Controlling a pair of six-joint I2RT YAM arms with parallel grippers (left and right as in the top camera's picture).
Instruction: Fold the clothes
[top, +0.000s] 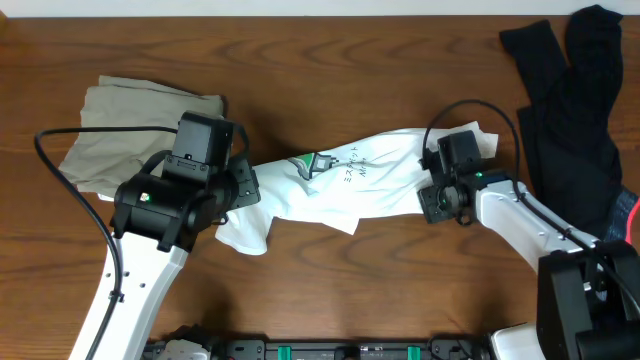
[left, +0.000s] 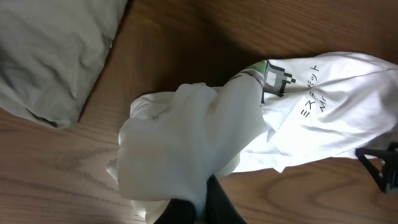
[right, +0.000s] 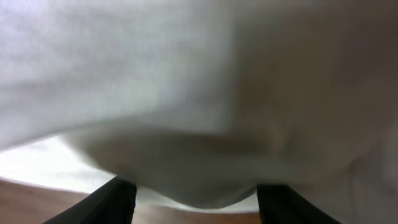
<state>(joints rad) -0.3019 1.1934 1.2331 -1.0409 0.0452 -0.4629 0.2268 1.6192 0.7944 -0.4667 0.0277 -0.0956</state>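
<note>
Overhead: one white T-shirt (top: 350, 185), one olive garment (top: 120, 125), one black garment (top: 570, 110).

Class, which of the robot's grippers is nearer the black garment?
Right. The right gripper is at one end of the white T-shirt, near the black garment; the left gripper holds the other end, by the olive garment.

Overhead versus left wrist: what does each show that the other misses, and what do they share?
Only overhead: the black garment at the far right of the wooden table, and the white T-shirt stretched out full length. Only left wrist: the left fingers pinched shut on a bunched end of that shirt, and its dark lettering up close. Both: the shirt, its green logo, the olive garment and the table.
</note>
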